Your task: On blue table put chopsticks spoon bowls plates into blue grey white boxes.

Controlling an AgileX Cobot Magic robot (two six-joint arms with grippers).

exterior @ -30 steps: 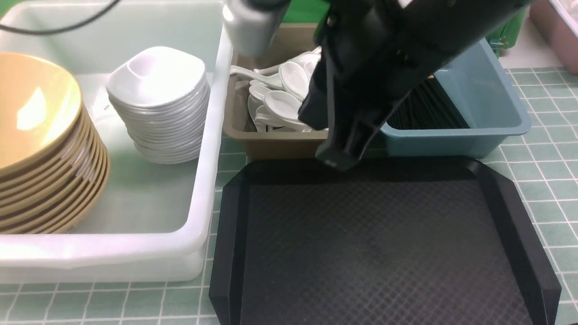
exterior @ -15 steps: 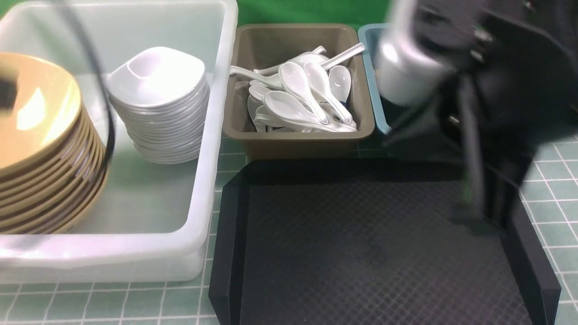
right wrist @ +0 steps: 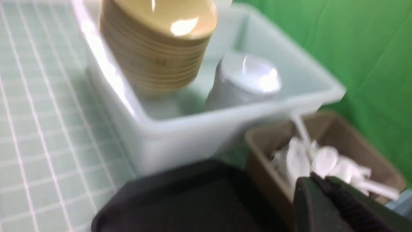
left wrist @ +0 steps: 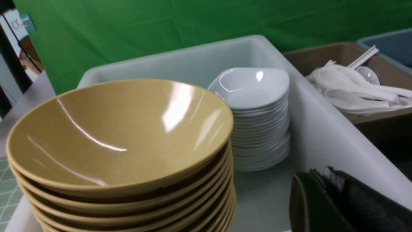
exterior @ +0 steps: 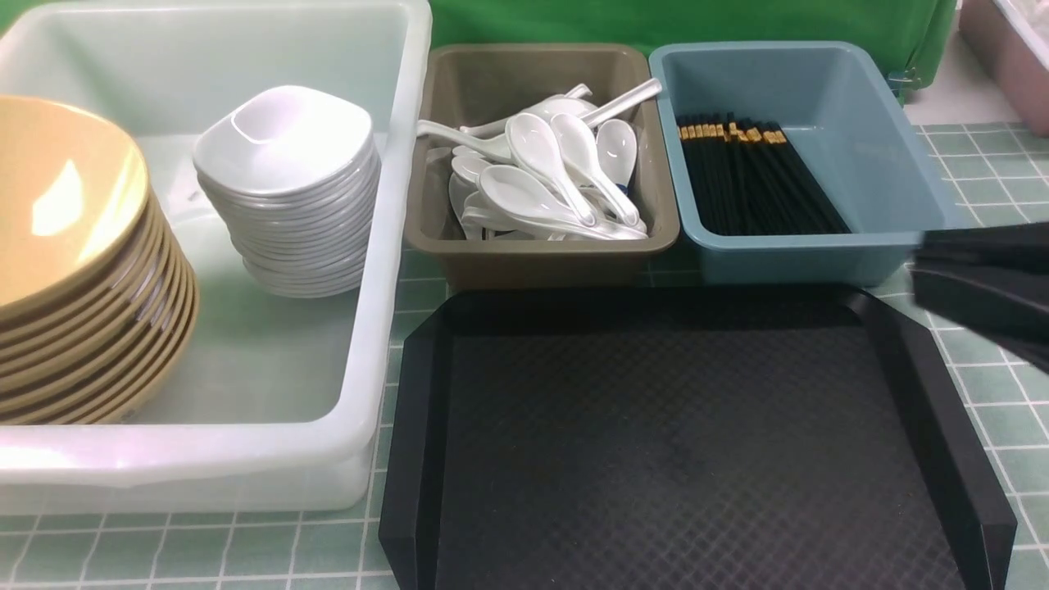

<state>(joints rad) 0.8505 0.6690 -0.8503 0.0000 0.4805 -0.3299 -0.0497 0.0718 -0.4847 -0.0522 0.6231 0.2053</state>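
Observation:
The large white box (exterior: 393, 246) holds a stack of yellow bowls (exterior: 65, 246) and a stack of white plates (exterior: 287, 188). The grey-brown box (exterior: 541, 254) holds several white spoons (exterior: 541, 176). The blue box (exterior: 860, 164) holds black chopsticks (exterior: 754, 180) with gold bands. My right gripper (exterior: 922, 266) is at the right edge of the front view, beside the blue box; its jaws are pressed together and empty (right wrist: 317, 180). My left gripper (left wrist: 322, 175) is shut and empty by the white box, near the bowls (left wrist: 122, 135) and plates (left wrist: 257, 112). It is out of the front view.
A flat black tray (exterior: 688, 442) lies in front of the grey-brown and blue boxes with nothing on it. The blue tiled table (exterior: 983, 164) shows at the right and along the front. A pink bin (exterior: 1016, 57) stands at the far right.
My right arm swept from above the spoon and chopstick boxes to the right edge of the front view, uncovering both boxes. The left arm's cable has left that view.

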